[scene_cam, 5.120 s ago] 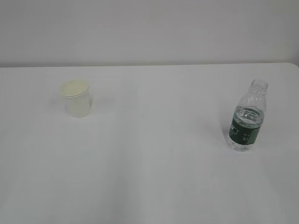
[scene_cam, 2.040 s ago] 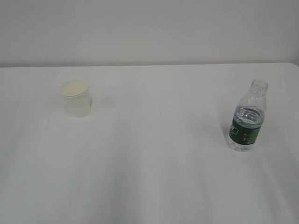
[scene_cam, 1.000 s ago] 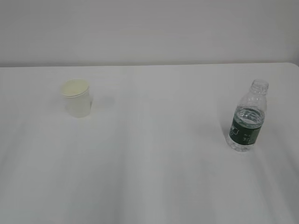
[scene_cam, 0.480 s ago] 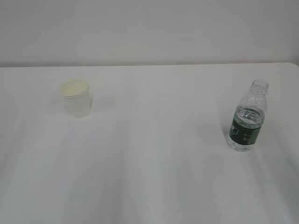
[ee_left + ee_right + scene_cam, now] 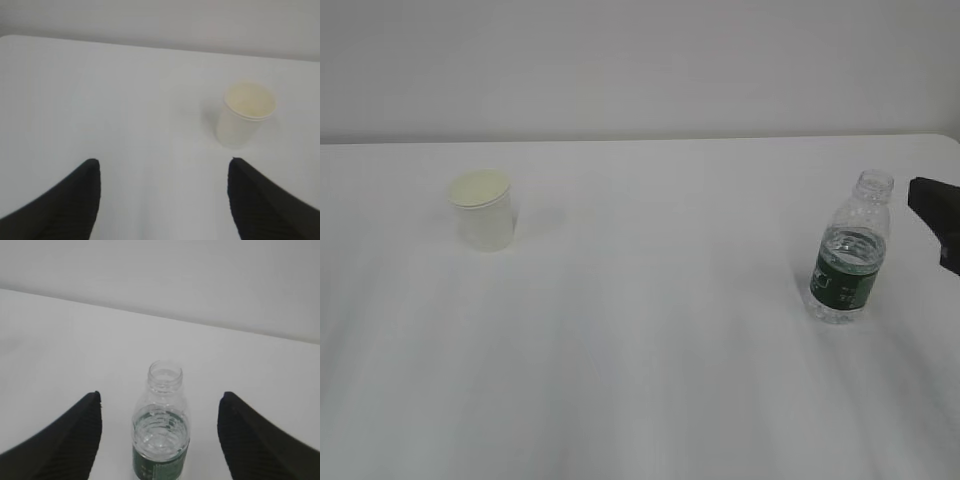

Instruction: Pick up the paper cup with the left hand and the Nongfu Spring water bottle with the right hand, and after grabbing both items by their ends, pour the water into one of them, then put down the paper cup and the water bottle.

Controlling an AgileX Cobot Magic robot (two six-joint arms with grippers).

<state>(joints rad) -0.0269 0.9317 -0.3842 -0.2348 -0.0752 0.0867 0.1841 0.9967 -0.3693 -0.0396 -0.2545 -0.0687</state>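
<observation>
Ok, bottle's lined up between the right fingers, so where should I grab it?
Take the bottle around its body at the green label, coming in level from the near side as the right gripper already faces it. It stands upright with no cap and has water inside, so a low, wide grip probably keeps it steady. The narrow neck gives less to hold.

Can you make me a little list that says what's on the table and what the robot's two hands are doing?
table: white table, nearly bare
cup: paper cup standing upright on the left side, nothing touching it
bottle: Nongfu Spring water bottle standing upright on the right side, no cap
water: water inside the bottle, reaching about to the top of the green label
left hand: left hand open, empty, cup ahead of it and a bit to the right
right hand: right hand open, empty, bottle standing ahead between its fingers, not gripped
done so far: nothing picked up yet
</observation>
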